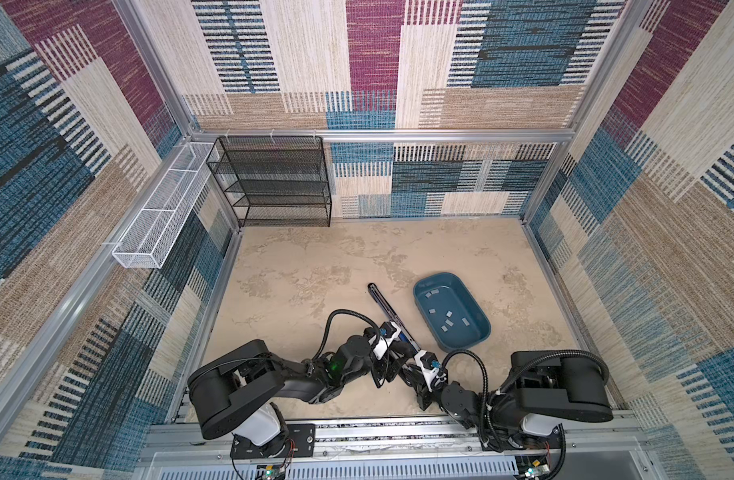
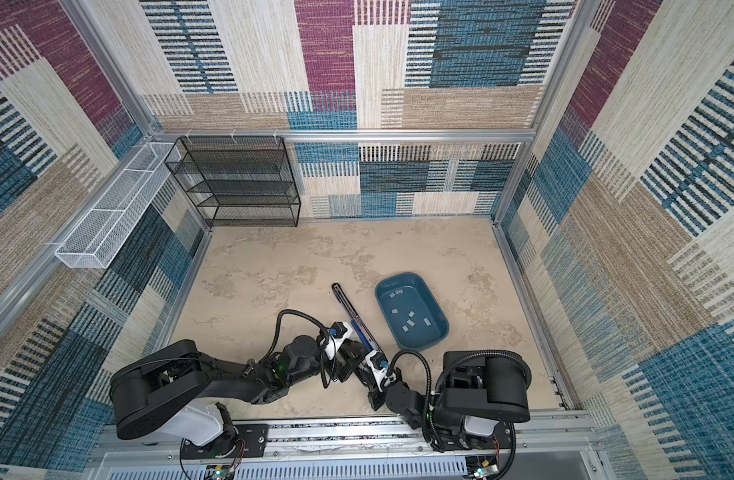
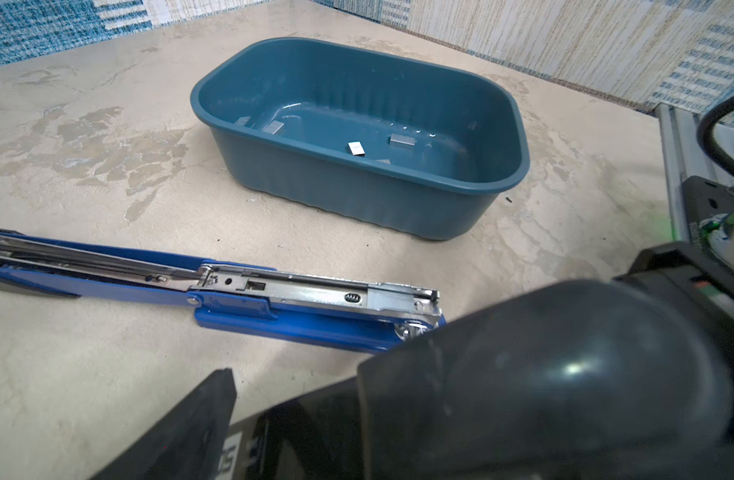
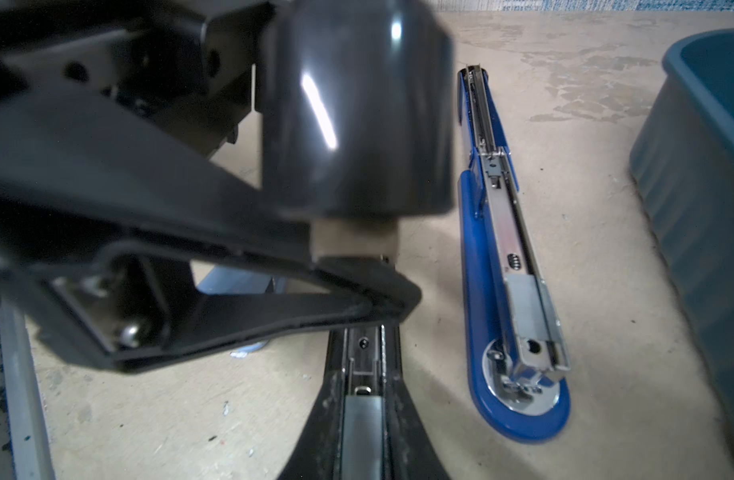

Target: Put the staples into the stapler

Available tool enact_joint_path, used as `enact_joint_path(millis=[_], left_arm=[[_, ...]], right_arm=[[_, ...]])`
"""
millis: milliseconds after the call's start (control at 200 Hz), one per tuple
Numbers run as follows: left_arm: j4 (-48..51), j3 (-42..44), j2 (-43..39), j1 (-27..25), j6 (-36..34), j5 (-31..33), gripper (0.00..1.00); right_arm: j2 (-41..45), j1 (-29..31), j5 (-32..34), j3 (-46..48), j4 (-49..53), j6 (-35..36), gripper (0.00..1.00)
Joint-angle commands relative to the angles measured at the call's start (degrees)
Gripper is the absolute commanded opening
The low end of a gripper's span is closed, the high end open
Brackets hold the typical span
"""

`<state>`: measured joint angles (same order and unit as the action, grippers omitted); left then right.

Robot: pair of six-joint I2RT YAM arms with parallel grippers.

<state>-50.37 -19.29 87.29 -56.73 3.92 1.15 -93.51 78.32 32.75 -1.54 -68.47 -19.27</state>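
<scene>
Stapler (image 3: 315, 291) was lying flipped open on the surface (image 3: 108, 353), long axis diagonal in both top views, head end twd the arms. Staples (image 1: 448, 323) sat loose in the teal tub (image 3: 336, 195), just beside the stapler on its right, so across it from the left gripper (image 1: 396, 357), which was open w/ nothing in it. Right gripper (image 4: 363, 365) was closed on something afaict. Imo the right arm's nearer the tub, but it'd need to open up.
</scene>
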Motion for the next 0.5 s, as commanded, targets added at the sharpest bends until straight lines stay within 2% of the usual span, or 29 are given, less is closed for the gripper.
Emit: enact_joint_path(millis=[0,301,496], left_arm=[[-5.5,0.5,0.3,-0.3,-1.8,1.2,0.99],[-8.0,2.4,0.0,-1.3,-3.4,2.2,0.99],[-9.1,4.1,-1.5,-1.3,-4.2,2.8,0.99]], right_arm=[[-0.1,0.1,0.7,0.2,-2.7,-0.7,0.09],[-0.1,0.2,1.1,0.4,-2.9,-0.9,0.09],[0.4,0.2,1.3,0.6,-2.9,-0.8,0.14]])
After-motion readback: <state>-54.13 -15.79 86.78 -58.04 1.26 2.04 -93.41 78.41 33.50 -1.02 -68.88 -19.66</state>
